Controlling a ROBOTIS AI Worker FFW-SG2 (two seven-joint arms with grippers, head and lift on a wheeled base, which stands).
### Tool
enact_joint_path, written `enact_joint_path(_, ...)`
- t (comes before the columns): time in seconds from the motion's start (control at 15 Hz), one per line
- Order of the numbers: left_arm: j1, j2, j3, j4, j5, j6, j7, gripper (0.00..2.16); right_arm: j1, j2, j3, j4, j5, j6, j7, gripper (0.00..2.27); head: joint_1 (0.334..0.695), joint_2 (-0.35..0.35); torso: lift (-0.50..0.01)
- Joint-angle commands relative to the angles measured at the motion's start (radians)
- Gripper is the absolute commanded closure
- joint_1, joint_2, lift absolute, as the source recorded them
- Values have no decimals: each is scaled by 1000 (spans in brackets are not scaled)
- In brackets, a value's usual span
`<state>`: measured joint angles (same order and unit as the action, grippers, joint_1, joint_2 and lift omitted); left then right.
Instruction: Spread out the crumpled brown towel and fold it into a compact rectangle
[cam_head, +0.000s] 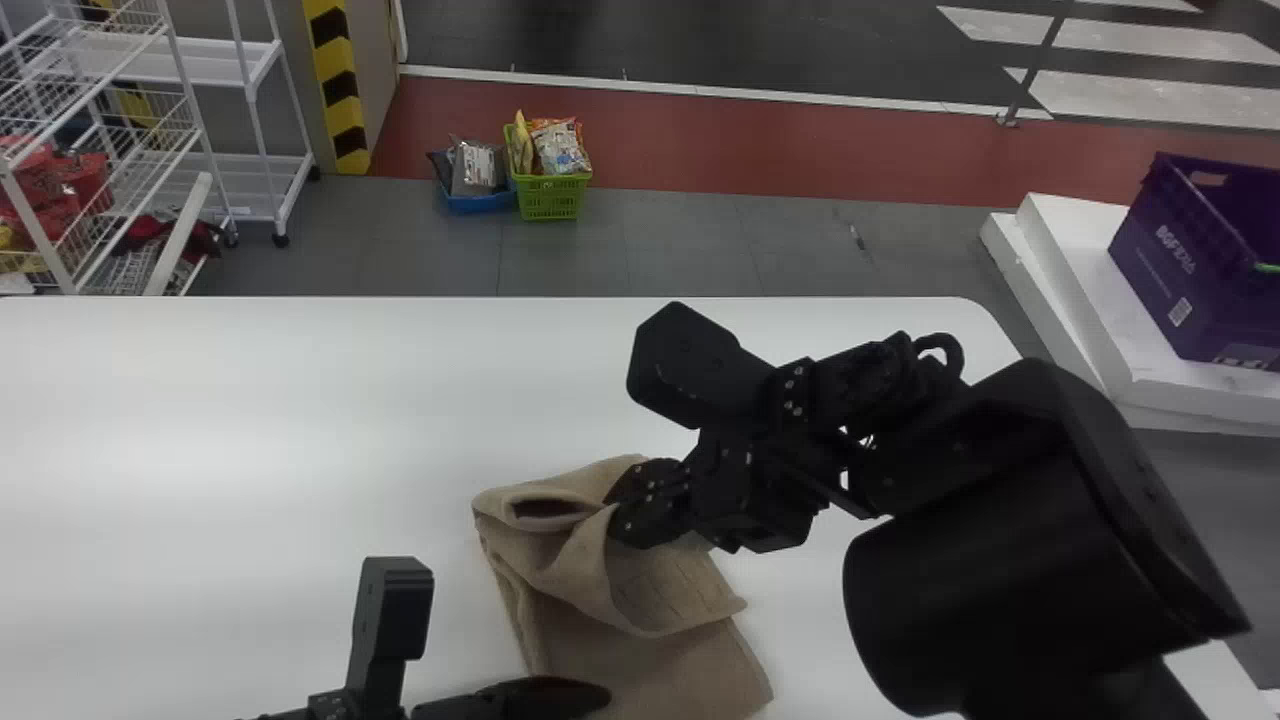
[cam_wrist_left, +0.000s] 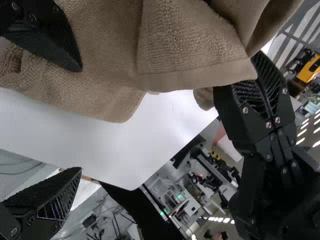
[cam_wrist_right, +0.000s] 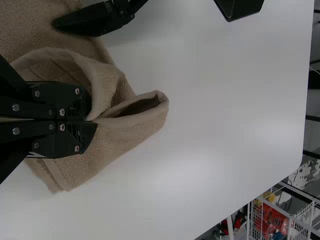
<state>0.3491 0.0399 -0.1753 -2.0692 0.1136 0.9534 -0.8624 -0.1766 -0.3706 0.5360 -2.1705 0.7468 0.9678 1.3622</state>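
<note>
Black right hand (cam_head: 622, 510) (fingers together) points left, pinching brown towel (cam_head: 675, 660).

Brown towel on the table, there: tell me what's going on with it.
A two-armed robot is working to fold the brown towel on a white table. Its right pincer is shut on a pinch of cloth toward the towel's far end. The left pincer is open at the near end, one finger over the cloth. The towel is partly laid out, but a loose flap and a gaping fold keep it from being a neat rectangle yet.
</note>
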Motion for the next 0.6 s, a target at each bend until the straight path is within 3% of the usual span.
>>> enact_joint_path(0.0, -27, 0, 3, 14, 0, 0, 11, 100, 9, -24, -1, -26, 8, 4, 5, 1389, 695, -139, -127)
enact_joint_path(0.53, -56, 0, 11, 24, -6, 6, 11, 100, 57, -73, 4, -86, 25, 7, 5, 1389, 695, -157, -127)
